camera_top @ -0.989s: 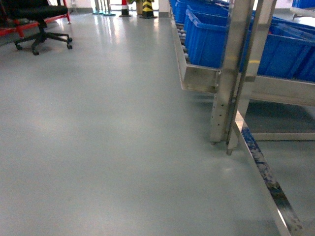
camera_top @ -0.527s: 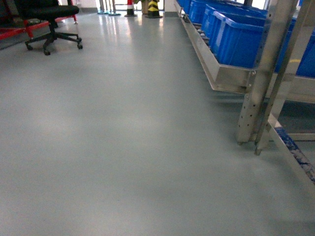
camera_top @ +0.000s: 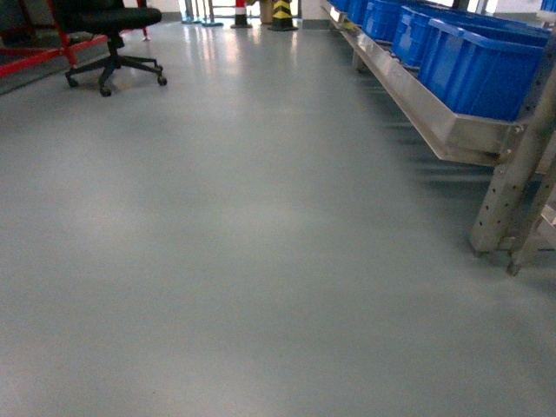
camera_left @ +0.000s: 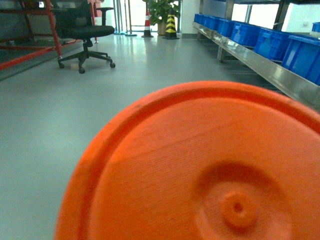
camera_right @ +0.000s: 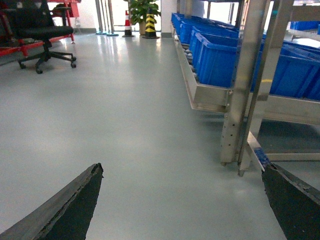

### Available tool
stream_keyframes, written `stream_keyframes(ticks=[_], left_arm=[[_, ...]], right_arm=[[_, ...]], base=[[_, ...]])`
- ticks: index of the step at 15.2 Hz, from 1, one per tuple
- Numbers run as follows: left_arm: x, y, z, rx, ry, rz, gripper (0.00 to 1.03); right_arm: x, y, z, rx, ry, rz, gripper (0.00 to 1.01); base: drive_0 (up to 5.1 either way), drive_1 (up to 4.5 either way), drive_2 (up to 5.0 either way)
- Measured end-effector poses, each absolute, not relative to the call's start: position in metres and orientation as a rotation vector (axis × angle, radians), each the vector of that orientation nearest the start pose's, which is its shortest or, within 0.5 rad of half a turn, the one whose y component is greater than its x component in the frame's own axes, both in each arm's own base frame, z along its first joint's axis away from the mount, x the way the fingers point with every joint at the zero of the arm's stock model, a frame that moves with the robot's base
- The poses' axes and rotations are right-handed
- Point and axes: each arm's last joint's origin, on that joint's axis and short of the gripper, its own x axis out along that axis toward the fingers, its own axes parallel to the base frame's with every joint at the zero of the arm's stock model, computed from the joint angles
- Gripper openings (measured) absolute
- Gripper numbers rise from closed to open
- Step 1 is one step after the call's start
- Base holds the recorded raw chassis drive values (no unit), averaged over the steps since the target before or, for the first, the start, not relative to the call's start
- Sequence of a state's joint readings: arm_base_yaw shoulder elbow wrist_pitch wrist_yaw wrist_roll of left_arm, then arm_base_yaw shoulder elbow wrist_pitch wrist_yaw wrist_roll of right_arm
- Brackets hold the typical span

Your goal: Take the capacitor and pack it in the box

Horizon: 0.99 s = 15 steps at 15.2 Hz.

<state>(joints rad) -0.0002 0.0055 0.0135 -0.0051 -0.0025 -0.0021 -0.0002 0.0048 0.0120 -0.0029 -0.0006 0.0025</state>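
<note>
The right gripper point(camera_right: 182, 200) hangs spread and empty; the left holds an orange disc point(camera_left: 200, 170). Driving on takes me away from the rack point(camera_top: 508, 204) at right.

Floor point(camera_top: 243, 261) pale grey-green with soft white glare patches toward 12 o'clock; bins point(camera_top: 482, 74) saturated blue, sitting on a silver-grey metal rack point(camera_top: 452, 135) at 2 o'clock, whose upright point(camera_top: 512, 187) carries a row of small dark holes. Office chair point(camera_top: 111, 26) black at 11 o'clock beside a red frame point(camera_top: 39, 61); bollard point(camera_top: 282, 12) striped yellow and black, cone point(camera_top: 241, 12) red and white, both at 12 o'clock. Left wrist view: a bright orange disc point(camera_left: 200, 170) with fine ribbed texture fills the lower frame, green plant point(camera_left: 162, 7) at 12 o'clock; right wrist view: the right gripper's fingers point(camera_right: 65, 207) matte black at 7 and 5 o'clock.
</note>
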Motion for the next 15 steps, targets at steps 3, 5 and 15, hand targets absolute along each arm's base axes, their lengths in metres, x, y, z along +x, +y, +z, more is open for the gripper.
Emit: stream_keyframes(ticks=[3,5,15], left_arm=[[0.0972,0.0000,0.1670,0.000,-0.001,0.000,0.44],[0.0972,0.0000,0.1671,0.000,-0.002,-0.001,0.44],[0.0972,0.0000,0.1673,0.000,-0.004,0.001,0.44]], right_arm=[[0.0973,0.0000,0.1666,0.002,-0.001,0.000,0.98],[0.0973,0.0000,0.1666,0.002,-0.001,0.000,0.98],[0.0973,0.0000,0.1668,0.002,-0.002,0.000,0.98]], base=[[-5.0,2.42,2.4],[-5.0,2.42,2.4],[-5.0,2.42,2.4]])
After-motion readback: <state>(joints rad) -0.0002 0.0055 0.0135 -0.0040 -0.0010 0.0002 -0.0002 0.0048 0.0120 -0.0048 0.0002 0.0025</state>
